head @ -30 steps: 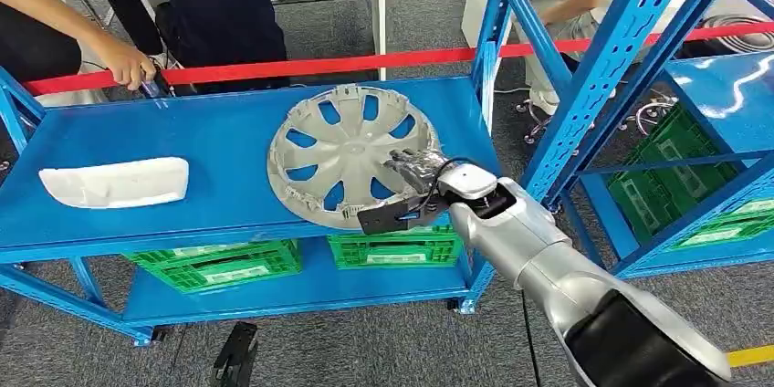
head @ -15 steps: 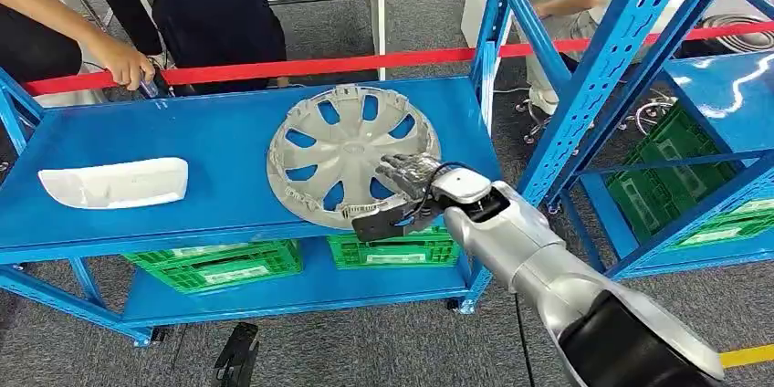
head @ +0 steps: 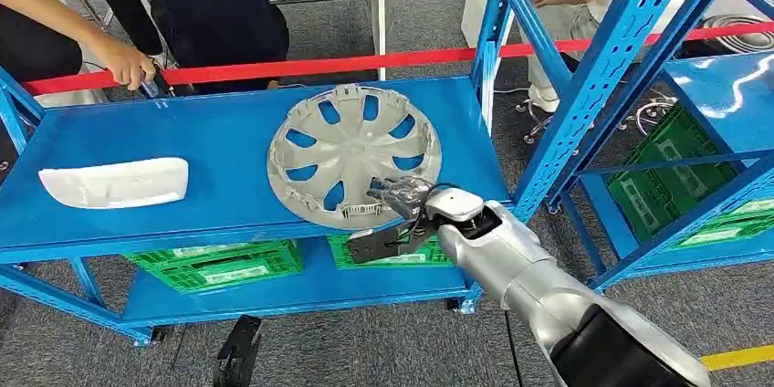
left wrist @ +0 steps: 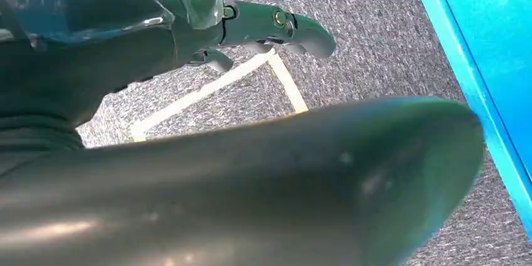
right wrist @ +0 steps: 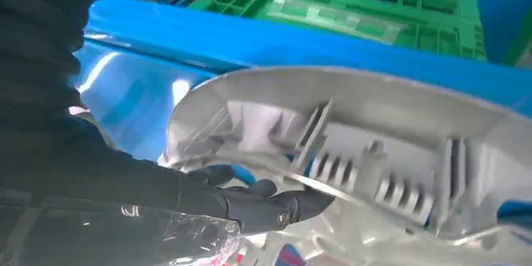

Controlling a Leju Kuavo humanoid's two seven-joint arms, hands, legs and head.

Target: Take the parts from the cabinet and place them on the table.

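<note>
A grey wheel cover (head: 351, 150) lies flat on the blue table top (head: 210, 127), its near rim over the front edge. My right hand (head: 402, 209) is at that near rim: its fingers rest on the rim and the thumb is spread out below the table's edge. In the right wrist view the dark fingers (right wrist: 263, 203) touch the ribbed inner side of the wheel cover (right wrist: 376, 134) without closing round it. A white moulded part (head: 114, 183) lies at the table's left end. My left hand (left wrist: 188, 21) hangs over the carpet, holding nothing.
The blue cabinet rack (head: 630, 49) stands to the right, with green crates (head: 694, 177) on its lower shelf. More green crates (head: 219, 264) sit under the table. A red tape (head: 365, 64) runs behind it. A person's hand (head: 128, 66) holds a dark device just behind the back left edge.
My right hand has slid back off the wheel cover's face toward its near rim and lower. The wheel cover has stayed where it was.
</note>
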